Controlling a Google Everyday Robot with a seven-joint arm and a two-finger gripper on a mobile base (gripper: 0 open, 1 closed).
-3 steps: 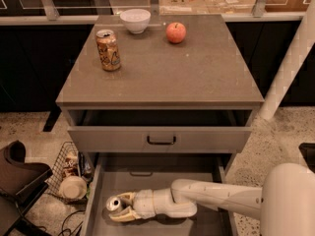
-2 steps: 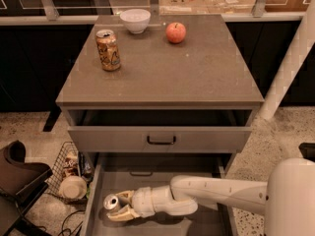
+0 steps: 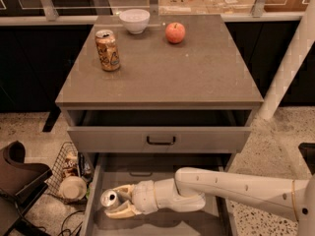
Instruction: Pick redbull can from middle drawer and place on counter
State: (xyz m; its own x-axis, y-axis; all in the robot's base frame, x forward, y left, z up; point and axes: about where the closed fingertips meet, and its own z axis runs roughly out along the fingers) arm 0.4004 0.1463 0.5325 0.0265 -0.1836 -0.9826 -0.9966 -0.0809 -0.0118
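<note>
The redbull can, slim and silver with a shiny round top, is held up at the left side of the open middle drawer. My gripper reaches in from the right on a white arm, with its cream fingers around the can above and below. The counter is the broad grey-brown top above the drawers.
On the counter stand an orange-gold can, a white bowl and a red apple. The shallower upper drawer with a dark handle hangs partly open over the middle drawer. A wire basket and a dark chair sit at left.
The gripper and the can have risen; the arm has lifted with them.
</note>
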